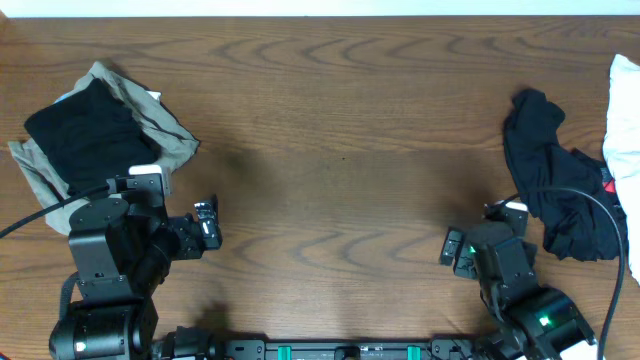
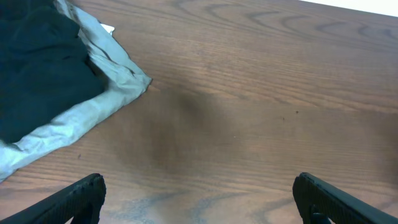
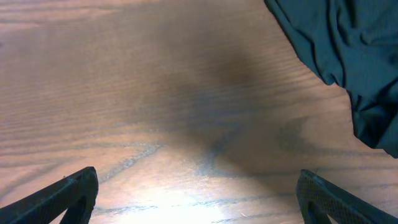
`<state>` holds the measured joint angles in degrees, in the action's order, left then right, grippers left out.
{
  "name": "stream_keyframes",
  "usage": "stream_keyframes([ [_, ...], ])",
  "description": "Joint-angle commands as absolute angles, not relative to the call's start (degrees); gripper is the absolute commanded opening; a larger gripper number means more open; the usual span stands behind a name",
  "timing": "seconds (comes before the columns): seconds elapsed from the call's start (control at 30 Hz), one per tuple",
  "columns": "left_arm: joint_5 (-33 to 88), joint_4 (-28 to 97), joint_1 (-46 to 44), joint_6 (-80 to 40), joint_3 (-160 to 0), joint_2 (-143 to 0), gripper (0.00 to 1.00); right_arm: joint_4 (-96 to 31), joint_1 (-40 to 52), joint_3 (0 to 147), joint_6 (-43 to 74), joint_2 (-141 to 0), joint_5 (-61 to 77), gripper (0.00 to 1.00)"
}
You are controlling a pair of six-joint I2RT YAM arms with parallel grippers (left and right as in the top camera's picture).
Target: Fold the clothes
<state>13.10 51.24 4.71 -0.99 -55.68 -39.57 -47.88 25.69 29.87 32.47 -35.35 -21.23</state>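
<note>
A folded black garment (image 1: 85, 135) lies on a folded khaki-grey garment (image 1: 170, 128) at the far left; both show in the left wrist view, black (image 2: 37, 62) on khaki-grey (image 2: 106, 93). A crumpled black garment (image 1: 555, 180) lies at the right, and its edge shows in the right wrist view (image 3: 348, 50). My left gripper (image 1: 208, 226) is open and empty over bare table (image 2: 198, 196), to the right of the folded pile. My right gripper (image 1: 455, 248) is open and empty (image 3: 198, 196), left of the crumpled garment.
A white cloth (image 1: 625, 115) lies at the right edge, partly out of view. The brown wooden table (image 1: 340, 150) spans the scene. A black cable (image 1: 600, 215) runs over the crumpled garment to the right arm.
</note>
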Motion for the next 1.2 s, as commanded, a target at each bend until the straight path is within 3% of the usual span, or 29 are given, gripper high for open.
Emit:
stream_keyframes([
  [0.0, 12.56, 51.44, 4.80, -0.01, -55.55, -39.29, 0.98, -47.81, 26.22, 29.47, 33.39, -30.87, -21.82, 0.99],
  [0.77, 12.56, 51.44, 4.80, -0.01, -55.55, -39.29, 0.98, -51.77, 15.53, 24.86, 33.17, -0.27, -22.28, 0.99],
  [0.9, 12.56, 51.44, 4.80, -0.01, -55.55, -39.29, 0.98, -44.36, 15.55, 21.52, 29.71, -0.30, -22.48, 0.99],
  [1.17, 12.56, 51.44, 4.80, -0.01, -55.55, -39.29, 0.98, -13.67, 15.55, 5.85, 19.62, -0.27, -22.44, 0.99],
])
